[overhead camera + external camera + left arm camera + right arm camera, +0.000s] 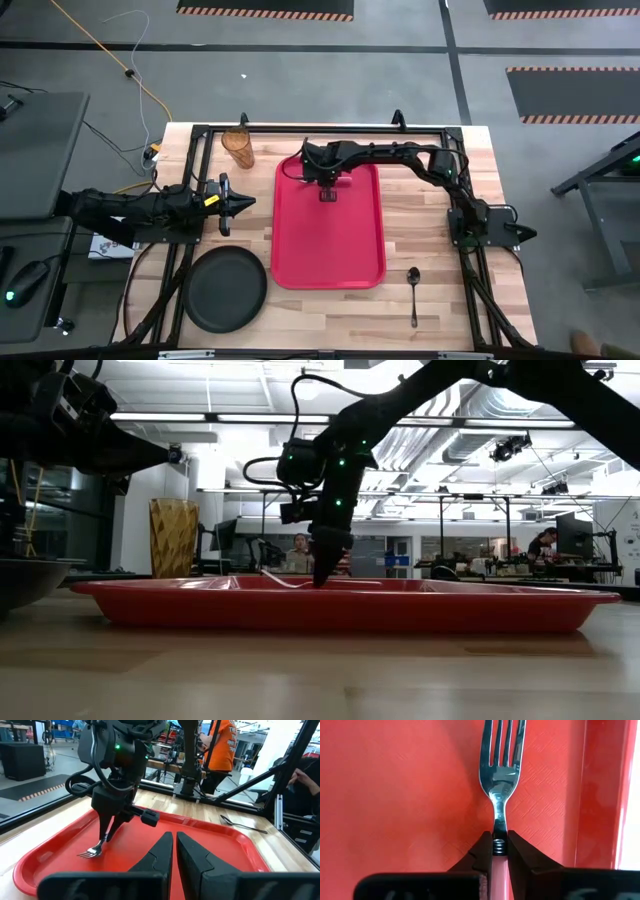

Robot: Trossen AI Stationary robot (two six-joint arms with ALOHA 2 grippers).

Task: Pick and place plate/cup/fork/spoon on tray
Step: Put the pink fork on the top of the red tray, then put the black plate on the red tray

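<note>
Right pincer [500, 851]: clamped on the fork [501, 775] at its pink handle, tines low over the tray [360, 250], likely for release.
Fork position: tray's 12 o'clock end.
Left pincer [174, 851]: nearly closed, empty, parked at surface's 9 o'clock.

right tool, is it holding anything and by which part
The right tool holds the fork by its pink handle, just behind the metal neck, tines low over the tray. The left tool holds nothing.
</note>
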